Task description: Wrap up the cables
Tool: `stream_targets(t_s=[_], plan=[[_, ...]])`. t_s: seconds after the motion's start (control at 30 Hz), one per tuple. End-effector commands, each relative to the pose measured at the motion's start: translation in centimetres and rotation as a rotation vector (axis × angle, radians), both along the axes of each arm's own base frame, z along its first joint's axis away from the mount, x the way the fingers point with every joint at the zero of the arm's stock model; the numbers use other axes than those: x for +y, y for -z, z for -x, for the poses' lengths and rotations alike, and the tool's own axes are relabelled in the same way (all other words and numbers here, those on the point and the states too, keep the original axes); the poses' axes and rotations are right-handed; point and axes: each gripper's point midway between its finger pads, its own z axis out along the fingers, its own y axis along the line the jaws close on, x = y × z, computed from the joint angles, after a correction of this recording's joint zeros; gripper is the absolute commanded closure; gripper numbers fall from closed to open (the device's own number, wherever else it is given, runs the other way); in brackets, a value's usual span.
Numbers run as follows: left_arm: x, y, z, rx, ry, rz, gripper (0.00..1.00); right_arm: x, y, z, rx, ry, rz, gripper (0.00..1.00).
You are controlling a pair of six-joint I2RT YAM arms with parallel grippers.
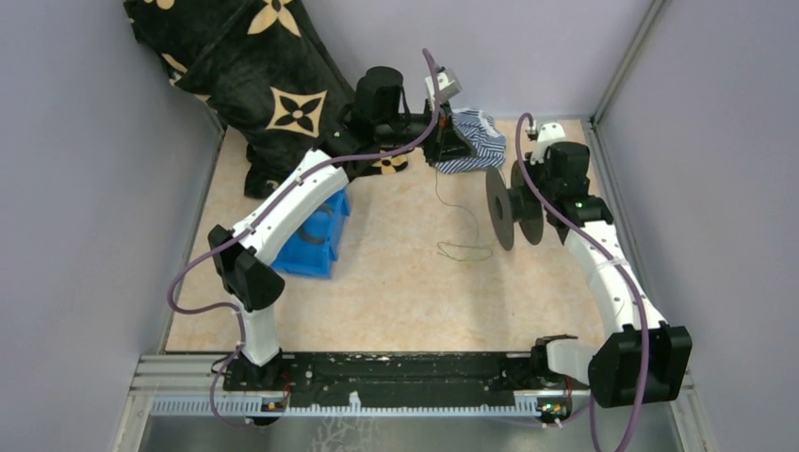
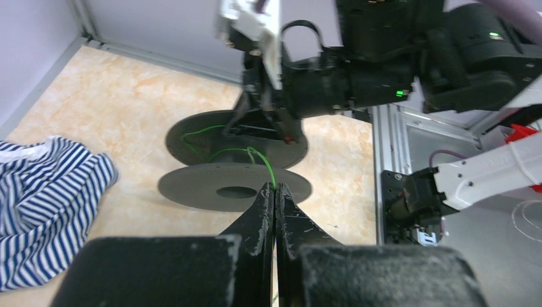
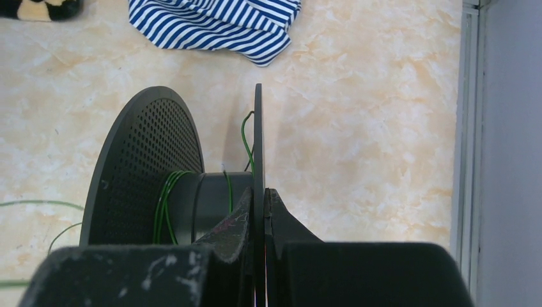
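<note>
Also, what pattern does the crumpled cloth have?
Cloth: blue and white stripes, best in right wrist view.

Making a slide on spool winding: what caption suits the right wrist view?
Right pincer clamps the black spool by one flange; green cable turns on its hub, striped cloth beyond.

cables (image 1: 461, 249) left of spool (image 1: 514, 209), cloth (image 1: 477, 149) behind

The left arm (image 1: 292, 202) and right arm (image 1: 603, 264) share white curved links, black joints, thick purple cables (image 2: 521, 14), a green light (image 2: 401, 93), and scuffed black wedge fingers (image 2: 255, 224) at frame bottom.
</note>
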Motion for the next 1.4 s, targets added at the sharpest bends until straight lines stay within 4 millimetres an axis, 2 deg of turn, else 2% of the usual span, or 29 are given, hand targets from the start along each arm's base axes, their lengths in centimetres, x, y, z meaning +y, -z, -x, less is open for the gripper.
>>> stream_targets(t_s=[0.0, 0.37, 0.5, 0.63, 0.77, 1.03, 1.2, 1.37], plan=[[0.6, -0.3, -3.7, -0.016, -0.082, 0.026, 1.0, 1.2, -3.9, 0.0, -0.139, -0.074, -0.018, 1.0], [2.0, 5.5, -10.7, -0.02, -0.199, -0.047, 1.0, 4.4, -4.6, 2.3, -0.119, -0.276, -0.072, 1.0], [2.6, 8.3, -12.4, 0.009, -0.22, -0.083, 1.0, 5.5, -5.9, 3.0, -0.129, -0.323, -0.113, 1.0], [3.1, 11.9, -12.3, 0.054, -0.209, -0.128, 1.0, 6.3, -7.6, 3.5, -0.145, -0.348, -0.166, 1.0], [3.6, 14.0, -12.1, 0.06, -0.199, -0.155, 1.0, 6.8, -9.4, 3.4, -0.156, -0.361, -0.193, 1.0], [4.7, 16.8, -11.7, 0.09, -0.179, -0.169, 1.0, 6.6, -13.2, 2.6, -0.205, -0.32, -0.235, 1.0], [4.7, 18.0, -10.5, 0.133, -0.129, -0.162, 0.99, 6.4, -14.5, 2.1, -0.221, -0.285, -0.261, 1.0], [4.5, 18.2, -9.6, 0.151, -0.086, -0.147, 0.93, 6.1, -15.3, 1.9, -0.236, -0.267, -0.269, 1.0]])
